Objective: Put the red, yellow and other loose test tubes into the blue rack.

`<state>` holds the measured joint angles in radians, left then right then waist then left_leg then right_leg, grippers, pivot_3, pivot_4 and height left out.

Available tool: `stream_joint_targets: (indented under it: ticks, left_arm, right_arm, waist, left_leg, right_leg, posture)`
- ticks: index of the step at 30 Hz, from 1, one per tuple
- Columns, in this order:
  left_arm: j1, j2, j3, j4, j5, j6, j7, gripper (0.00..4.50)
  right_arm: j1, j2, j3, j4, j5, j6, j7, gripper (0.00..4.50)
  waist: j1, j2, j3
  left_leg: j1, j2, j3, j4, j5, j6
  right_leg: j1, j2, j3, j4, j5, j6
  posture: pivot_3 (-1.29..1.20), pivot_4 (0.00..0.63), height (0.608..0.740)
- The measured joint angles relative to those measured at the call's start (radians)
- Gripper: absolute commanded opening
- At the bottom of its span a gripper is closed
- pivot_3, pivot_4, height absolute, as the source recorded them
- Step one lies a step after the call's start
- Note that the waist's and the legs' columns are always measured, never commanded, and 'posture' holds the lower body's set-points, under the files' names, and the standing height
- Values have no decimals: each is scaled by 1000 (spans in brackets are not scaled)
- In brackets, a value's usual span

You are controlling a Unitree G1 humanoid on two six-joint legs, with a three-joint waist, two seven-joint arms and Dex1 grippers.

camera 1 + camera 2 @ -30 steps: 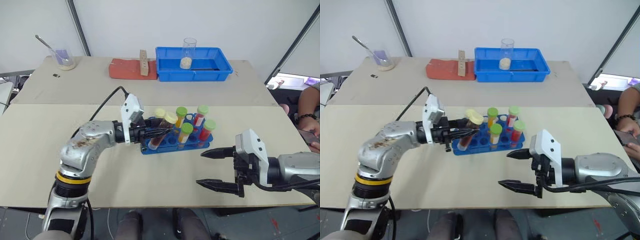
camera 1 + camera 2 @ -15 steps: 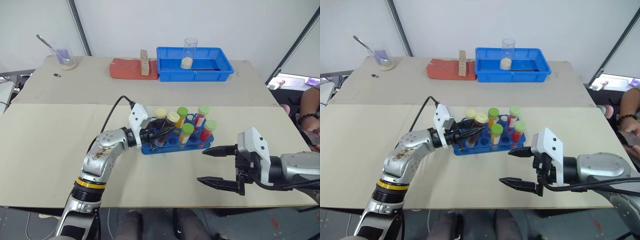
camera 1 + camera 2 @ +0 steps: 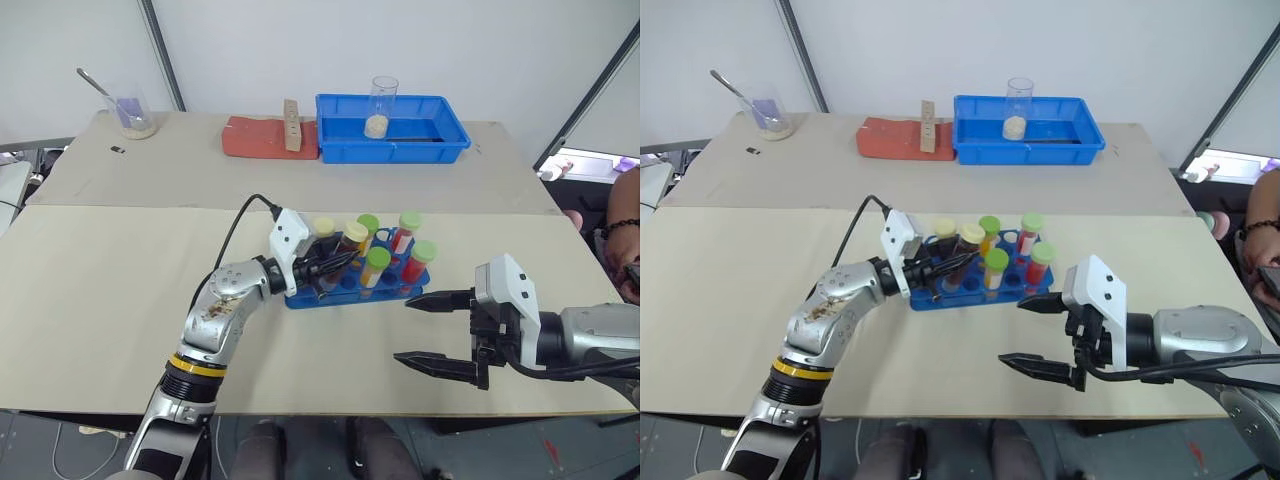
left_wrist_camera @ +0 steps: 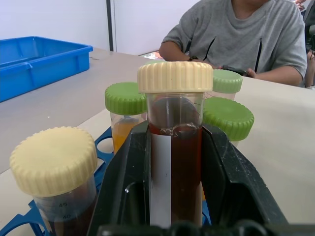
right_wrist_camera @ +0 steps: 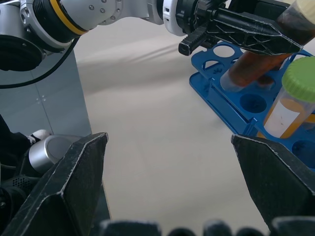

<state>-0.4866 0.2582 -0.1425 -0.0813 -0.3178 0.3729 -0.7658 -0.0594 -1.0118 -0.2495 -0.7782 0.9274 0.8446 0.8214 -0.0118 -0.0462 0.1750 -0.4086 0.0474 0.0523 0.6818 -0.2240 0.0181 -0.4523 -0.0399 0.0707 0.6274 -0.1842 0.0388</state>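
Note:
The blue rack [image 3: 345, 297] stands mid-table with several capped tubes upright in it: green caps [image 3: 376, 257] over orange and red liquid, and one cream cap [image 3: 323, 227]. My left gripper [image 3: 335, 266] is shut on a tube of red-brown liquid [image 4: 174, 167] with a cream cap [image 4: 174, 77]. This tube leans over the rack's left end, its lower end [image 5: 230, 80] right at the holes. I cannot tell whether it has entered one. My right gripper [image 3: 405, 330] stands open and empty to the right of the rack, just in front of it.
A blue bin [image 3: 440, 140] holding a clear cup [image 3: 380, 105] sits at the back, beside a red block [image 3: 255, 138] and a wooden piece [image 3: 291, 124]. A glass with a spoon [image 3: 130, 112] stands far left. A person [image 4: 246, 34] sits at the right.
My left gripper has carried the cream-capped tube right and down, closer over the rack's left end. The right gripper has stayed still and open.

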Motion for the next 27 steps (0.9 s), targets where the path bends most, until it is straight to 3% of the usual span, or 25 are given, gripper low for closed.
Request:
stream_joint_targets:
  ticks: [25,27]
  left_arm:
    - [133,1,12,-24,2,-155,36,899]
    - [141,6,13,-24,1,-157,36,1914]
  right_arm:
    - [-41,80,5,1,8,0,-117,4461]
    - [-41,79,5,2,8,0,-114,4461]
  waist:
    - [-4,0,-1]
    - [-4,0,-1]
  left_leg:
    - [3,0,0,-1,0,0]
    - [3,0,0,-1,0,0]
  right_leg:
    - [3,0,0,-1,0,-1]
    - [3,0,0,-1,-1,-1]
  posture:
    - [0,150,740]
    - [0,150,740]
